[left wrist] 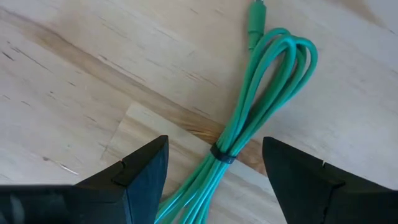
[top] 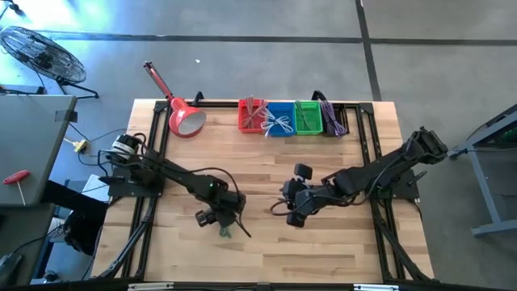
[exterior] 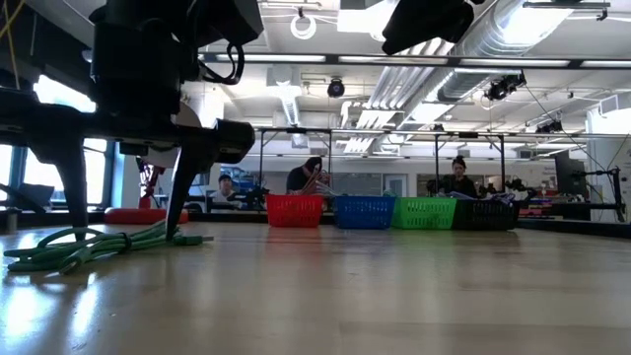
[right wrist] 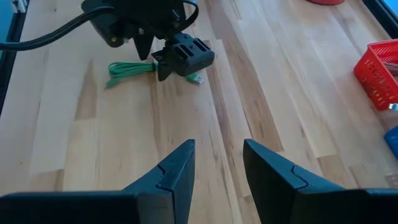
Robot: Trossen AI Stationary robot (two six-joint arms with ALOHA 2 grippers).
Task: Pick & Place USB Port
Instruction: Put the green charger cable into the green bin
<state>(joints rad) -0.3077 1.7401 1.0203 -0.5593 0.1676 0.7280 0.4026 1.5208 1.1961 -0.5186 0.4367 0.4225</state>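
Observation:
A green USB cable (left wrist: 249,106), coiled into a long bundle with a dark tie (left wrist: 222,155) around its middle, lies flat on the wooden table; it also shows in the high view (top: 224,232) and the low view (exterior: 89,247). My left gripper (left wrist: 216,140) is open and low over the bundle, with one finger on each side of the tie and not touching it. My right gripper (right wrist: 219,144) is open and hovers above bare table right of centre (top: 292,212), facing the left arm. The cable's plug (right wrist: 196,79) points toward the far edge.
Along the far edge stands a row of baskets: red (top: 252,115), blue (top: 280,119), green (top: 308,117) and a dark one (top: 333,120), each holding cables. A red lamp (top: 184,120) lies at the far left. People sit in the room beyond the table.

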